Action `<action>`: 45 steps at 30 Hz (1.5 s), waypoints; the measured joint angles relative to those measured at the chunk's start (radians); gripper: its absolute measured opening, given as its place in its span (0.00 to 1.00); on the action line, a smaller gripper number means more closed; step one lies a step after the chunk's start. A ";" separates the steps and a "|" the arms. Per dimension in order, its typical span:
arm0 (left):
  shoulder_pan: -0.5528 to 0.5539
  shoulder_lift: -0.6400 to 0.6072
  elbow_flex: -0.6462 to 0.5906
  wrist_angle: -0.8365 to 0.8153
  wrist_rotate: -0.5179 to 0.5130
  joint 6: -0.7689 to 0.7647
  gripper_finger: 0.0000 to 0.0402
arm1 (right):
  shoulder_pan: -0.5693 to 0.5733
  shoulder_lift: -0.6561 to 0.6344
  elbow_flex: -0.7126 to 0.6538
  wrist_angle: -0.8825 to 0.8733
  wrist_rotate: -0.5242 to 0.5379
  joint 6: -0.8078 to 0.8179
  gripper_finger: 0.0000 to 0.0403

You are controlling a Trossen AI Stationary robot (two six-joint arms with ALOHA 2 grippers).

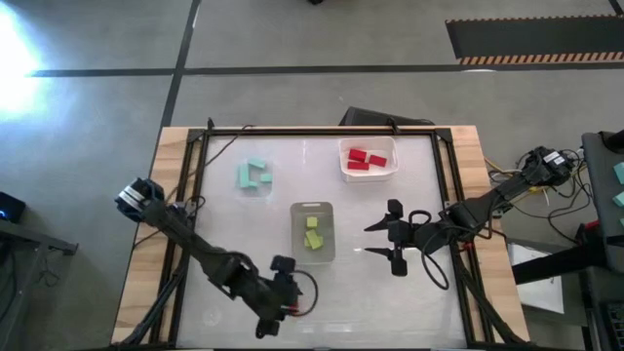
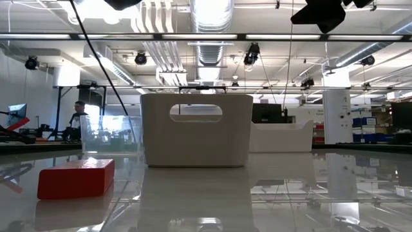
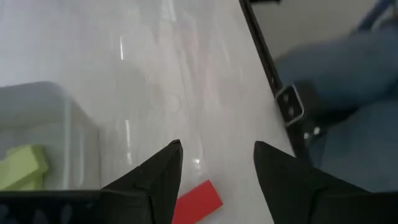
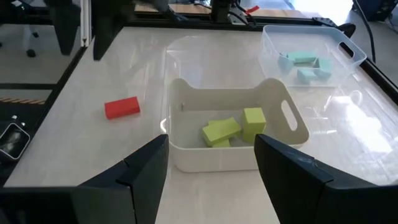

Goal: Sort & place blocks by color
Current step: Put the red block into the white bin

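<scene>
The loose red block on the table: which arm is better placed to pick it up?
Left, probably. Its open fingers hover directly over the red block. The right gripper waits beyond the tray of yellow-green blocks.

Loose block (image 4: 122,107) near the bench's front edge: red. Blocks in middle opaque tray (image 1: 313,234): yellow-green. Blocks in back-left tray (image 1: 254,176): teal. Blocks in back-right tray (image 1: 368,160): red. Bench (image 1: 419,302): glossy white; both arms dark.

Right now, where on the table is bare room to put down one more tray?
Free: the gap between the teal and red trays, and the front edge right of the left gripper. Crowded: the middle, where the green tray sits beside the right gripper, and the red tray behind.
</scene>
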 joint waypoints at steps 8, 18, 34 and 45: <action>0.000 0.082 0.014 -0.065 0.022 0.207 0.46 | 0.000 0.000 0.000 -0.001 0.000 0.001 0.57; 0.004 0.194 0.013 -0.102 0.033 0.534 0.46 | 0.000 0.000 0.000 -0.001 0.000 0.004 0.57; 0.037 0.238 0.009 -0.106 0.155 0.632 0.46 | 0.000 0.000 0.000 0.000 0.000 0.004 0.57; 0.086 0.242 0.004 -0.098 0.226 0.691 0.46 | 0.000 0.000 -0.001 0.000 0.000 0.013 0.57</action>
